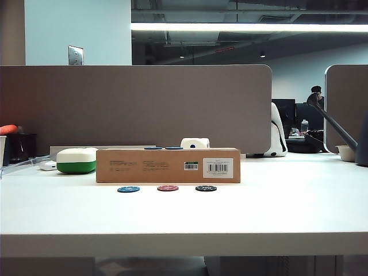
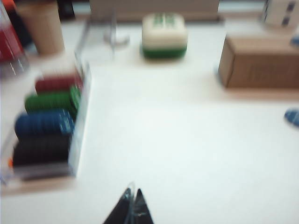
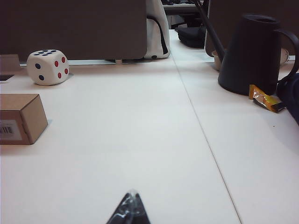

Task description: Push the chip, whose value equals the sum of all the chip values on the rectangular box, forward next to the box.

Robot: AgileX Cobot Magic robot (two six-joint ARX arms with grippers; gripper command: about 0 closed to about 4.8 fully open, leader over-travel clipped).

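Brown cardboard catches the eye first: the rectangular box (image 1: 168, 165) lies long and low across the middle of the white desk (image 1: 184, 213), its barcode label facing the front. On its top lie two dark blue chips (image 1: 163, 148), seen edge-on. Just in front of the box three chips sit in a row on the desk, a little apart from it: a blue chip (image 1: 128, 189), a red chip (image 1: 167, 188), and the black chip (image 1: 206, 188) at the right end, below the barcode label. A white-and-green case (image 1: 76, 160) rests just beside the box's left end, and a white die (image 1: 195, 143) stands behind the box. Neither arm shows in the exterior view. The left claw (image 2: 132, 201) hangs over bare desk near a clear rack of stacked chips (image 2: 46, 126), its tips pressed together. The right claw (image 3: 132, 198) is likewise pinched closed on nothing, over open desk beyond the box's right end, with a black jug (image 3: 252, 51) off to the far side.
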